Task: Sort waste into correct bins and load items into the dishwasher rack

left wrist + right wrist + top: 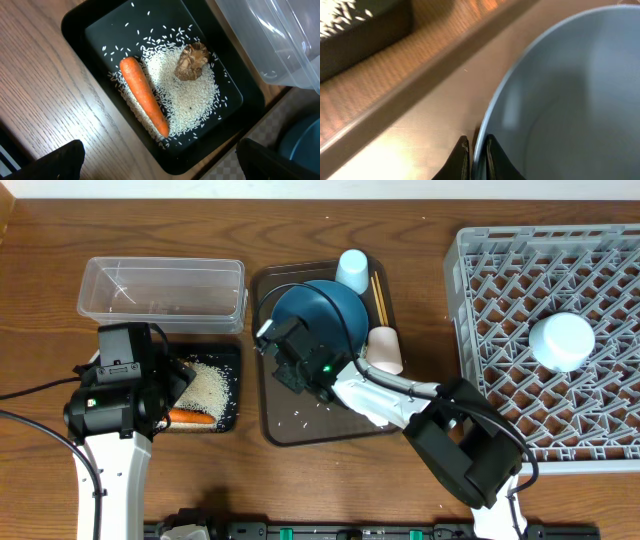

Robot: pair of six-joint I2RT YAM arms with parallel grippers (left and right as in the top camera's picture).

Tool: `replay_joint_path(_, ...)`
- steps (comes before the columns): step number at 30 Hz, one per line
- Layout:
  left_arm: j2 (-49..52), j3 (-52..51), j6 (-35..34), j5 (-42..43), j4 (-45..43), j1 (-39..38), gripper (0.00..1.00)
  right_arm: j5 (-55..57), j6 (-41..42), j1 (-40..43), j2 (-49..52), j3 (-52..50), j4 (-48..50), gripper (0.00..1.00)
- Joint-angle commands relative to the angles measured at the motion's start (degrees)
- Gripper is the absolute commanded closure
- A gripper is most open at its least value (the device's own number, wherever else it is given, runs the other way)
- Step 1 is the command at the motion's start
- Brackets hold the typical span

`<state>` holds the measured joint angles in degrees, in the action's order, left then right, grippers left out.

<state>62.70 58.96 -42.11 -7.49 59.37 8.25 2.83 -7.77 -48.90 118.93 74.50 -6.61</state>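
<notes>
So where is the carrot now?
In the left wrist view, the carrot lies in the black tray, on the rice, left of the brown lump.

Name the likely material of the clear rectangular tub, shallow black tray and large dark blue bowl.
The clear rectangular tub: thin glossy plastic; transparent, glinting. The shallow black tray: probably plastic, slight sheen, moulded rounded corners. The large dark blue bowl: smooth, satin; plastic or glazed ceramic, unclear.

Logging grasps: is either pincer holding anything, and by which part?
The right pincer grips the dark blue bowl by its rim, one finger on each side. The left pincer holds nothing.
</notes>
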Motion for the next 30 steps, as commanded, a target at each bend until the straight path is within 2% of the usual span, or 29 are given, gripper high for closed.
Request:
replay_joint_path(1, 0.15, 0.17, 0.5, -0.52, 0.15, 0.26, 0.02, -0.07, 0.44, -1.38, -0.55, 2.27, -0.09, 0.92)
replay_joint_path(6, 0.15, 0.17, 0.5, -0.52, 0.15, 0.26, 0.02, -0.07, 0.44, -2.01, -0.55, 4.22, -0.15, 0.94)
replay_joint_path(9, 0.15, 0.17, 0.5, -0.52, 0.15, 0.26, 0.02, -0.07, 0.44, -2.19, -0.55, 5.35, -0.72, 0.99)
replay_joint_path(19, 0.15, 0.17, 0.5, -0.52, 0.15, 0.26, 0.02, -0.04, 2.51, -2.19, -1.01, 9.46, -4.44, 0.99)
replay_joint_path(27, 0.15, 0.17, 0.5, -0.52, 0.17, 0.26, 0.02, -0.07, 5.07, -1.84, -5.84, 9.94, -6.95, 0.99)
replay_joint_path(28, 0.15, 0.17, 0.5, -0.52, 0.15, 0.26, 0.02, -0.09, 4.92, -1.77, -6.05, 9.94, -7.58, 0.96)
replay_joint_path(30, 0.15, 0.17, 0.5, -0.52, 0.17, 0.26, 0.02, -0.11, 4.94, -1.64, -6.08, 9.92, -9.77, 0.84)
